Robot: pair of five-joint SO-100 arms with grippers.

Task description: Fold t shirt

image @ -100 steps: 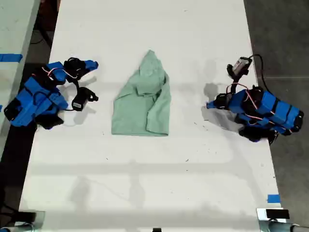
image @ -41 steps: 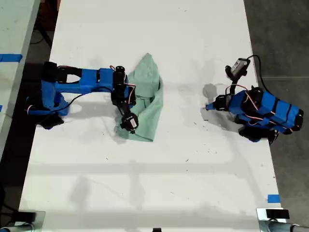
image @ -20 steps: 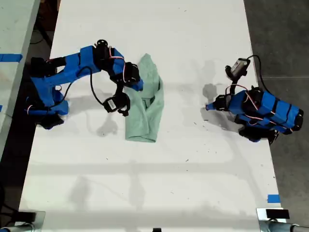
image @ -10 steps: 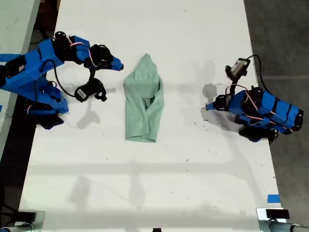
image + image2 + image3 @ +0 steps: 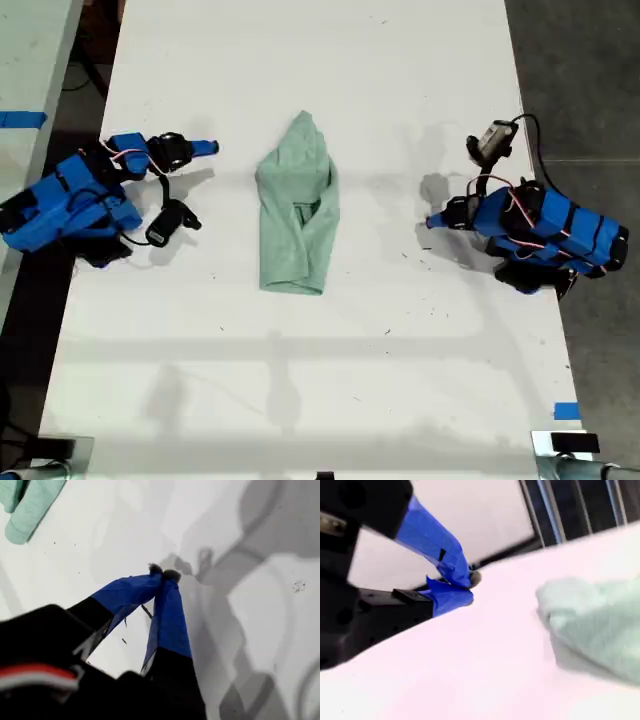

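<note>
2 arms, exterior view: you see one blue arm (image 5: 75, 200) folded back at the exterior view's left edge of the white table (image 5: 300, 380) and another arm (image 5: 545, 230) folded at the exterior view's right. Both stand well apart from the cloth.
T shirt, exterior view: the t shirt (image 5: 297, 215) lies flat mid-table between the 2 arms as 1 narrow strip, its pointed end toward the top of this view. Nothing touches it.
First wrist view: my first gripper (image 5: 162, 573) is clenched, with its blue tips meeting on nothing above bare table and grey shadows. You get only 1 corner of the t shirt (image 5: 27, 505), cut off at the frame edge.
Second wrist view: my second gripper (image 5: 465, 587) looks closed and empty, low over the table. The t shirt (image 5: 592, 625) is near it but blurred.
Matching the views: the first wrist view belongs to the right arm in the exterior view, the second to the left arm.
</note>
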